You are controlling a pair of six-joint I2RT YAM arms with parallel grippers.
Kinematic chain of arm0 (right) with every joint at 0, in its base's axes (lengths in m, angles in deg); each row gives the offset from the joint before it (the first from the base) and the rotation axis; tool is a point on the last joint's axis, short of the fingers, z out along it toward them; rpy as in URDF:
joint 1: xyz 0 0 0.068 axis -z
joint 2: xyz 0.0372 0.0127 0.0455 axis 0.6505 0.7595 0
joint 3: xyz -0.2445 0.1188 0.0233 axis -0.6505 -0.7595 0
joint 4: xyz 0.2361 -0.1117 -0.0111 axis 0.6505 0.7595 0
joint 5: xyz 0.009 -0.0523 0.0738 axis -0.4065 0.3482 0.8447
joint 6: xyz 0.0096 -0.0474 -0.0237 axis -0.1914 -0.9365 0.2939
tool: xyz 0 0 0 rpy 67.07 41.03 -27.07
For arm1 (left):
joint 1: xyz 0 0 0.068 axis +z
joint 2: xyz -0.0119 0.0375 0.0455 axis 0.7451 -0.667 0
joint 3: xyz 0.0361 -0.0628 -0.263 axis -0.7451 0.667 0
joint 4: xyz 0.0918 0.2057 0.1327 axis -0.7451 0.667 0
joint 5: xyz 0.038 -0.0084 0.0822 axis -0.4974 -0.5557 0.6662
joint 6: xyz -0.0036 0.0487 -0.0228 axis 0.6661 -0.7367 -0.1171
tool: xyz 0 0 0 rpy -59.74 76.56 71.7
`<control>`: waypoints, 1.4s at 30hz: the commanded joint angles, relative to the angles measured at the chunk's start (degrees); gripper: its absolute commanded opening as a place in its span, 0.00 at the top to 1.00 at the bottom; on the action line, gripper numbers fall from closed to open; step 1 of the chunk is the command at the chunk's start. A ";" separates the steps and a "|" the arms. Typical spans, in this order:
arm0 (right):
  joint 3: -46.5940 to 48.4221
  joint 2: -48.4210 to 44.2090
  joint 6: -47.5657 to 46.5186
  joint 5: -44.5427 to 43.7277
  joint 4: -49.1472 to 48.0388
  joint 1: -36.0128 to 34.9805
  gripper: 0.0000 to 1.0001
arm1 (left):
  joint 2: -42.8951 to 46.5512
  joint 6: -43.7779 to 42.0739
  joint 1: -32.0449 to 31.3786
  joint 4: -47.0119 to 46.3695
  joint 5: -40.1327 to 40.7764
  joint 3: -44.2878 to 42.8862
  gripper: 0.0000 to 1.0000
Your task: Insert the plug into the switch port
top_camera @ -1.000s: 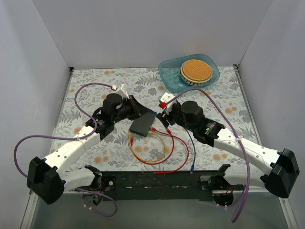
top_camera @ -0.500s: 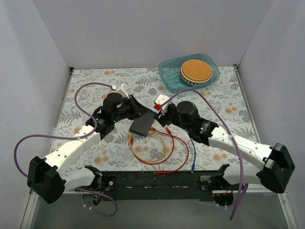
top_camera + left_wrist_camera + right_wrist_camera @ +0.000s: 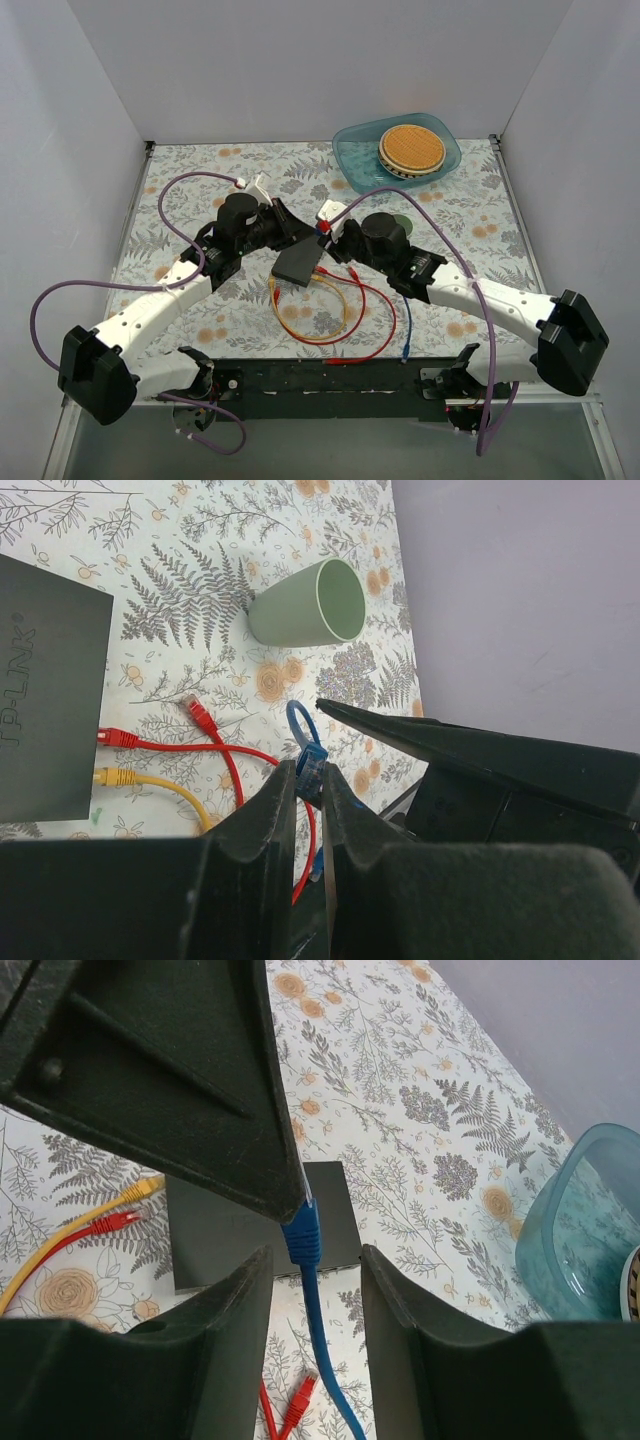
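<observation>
1 step looks done: the blue plug (image 3: 302, 1238) is lifted, near the switch (image 3: 45, 700), but not yet in a port. Your left jaws grip it; your right jaws straddle it, open.

- Reaching with the left arm (image 3: 150, 310) from its near-left base, forward and inward, forearm low.
- Pinching a blue plug (image 3: 310, 765) in the left end effector (image 3: 305, 788), fingers almost together.
- Reaching with the right arm (image 3: 490, 300) from the near-right base, forward and inward.
- Holding the right end effector (image 3: 315, 1260) partly spread, with one finger on either side of the left one's tip.
- Pointing both wrists toward each other, tips meeting.
</observation>
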 commanded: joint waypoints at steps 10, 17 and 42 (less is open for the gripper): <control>2.14 2.97 -0.34 -2.62 -5.85 -0.34 0.76 | 0.45 0.15 0.01 -0.97 -1.90 -1.97 1.00; 2.06 3.50 -0.69 -3.24 -5.94 -0.25 0.99 | 0.54 0.32 0.01 -2.02 -2.52 -1.45 1.00; 2.67 8.06 2.91 13.09 7.86 6.86 0.99 | -3.84 -11.89 0.89 0.09 23.41 4.79 0.02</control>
